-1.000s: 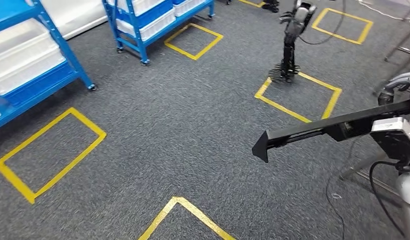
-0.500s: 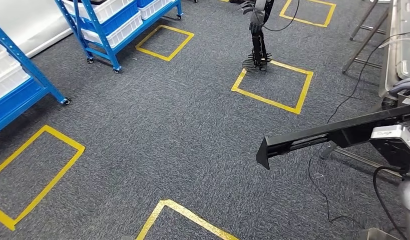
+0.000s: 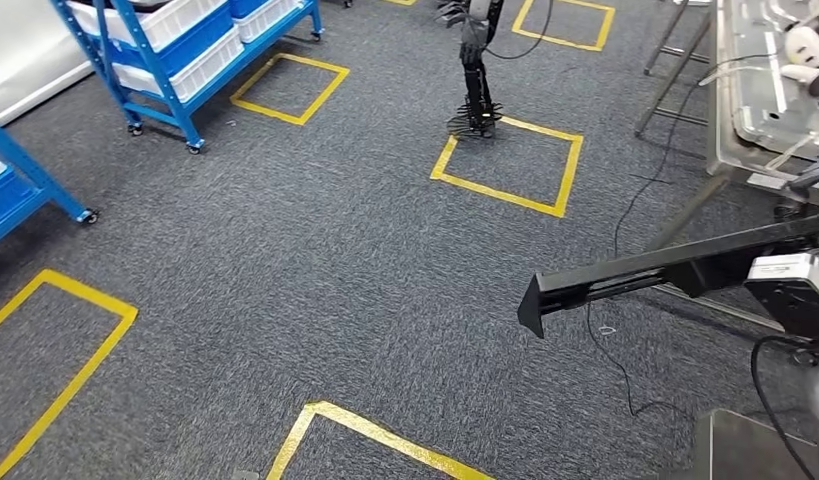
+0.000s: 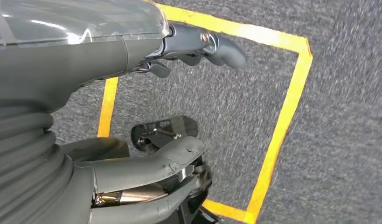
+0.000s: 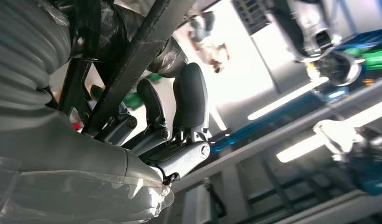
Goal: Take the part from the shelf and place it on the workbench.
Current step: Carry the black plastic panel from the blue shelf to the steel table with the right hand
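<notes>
Cam panned right; right robot hand (image 5: 147, 126) grips part (image 3: 665, 272), long axis pointing left

You see a long black bar (image 3: 665, 272) reaching in from the right over grey carpet (image 3: 315, 260) marked with yellow tape squares (image 3: 507, 165). Blue shelves (image 3: 175, 60) stand far left, a metal table (image 3: 760, 90) far right.

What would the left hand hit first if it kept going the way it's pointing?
Probably the dark grey carpet floor, inside the yellow tape rectangle; the left hand points down at it with nothing between, though depth is unclear.
</notes>
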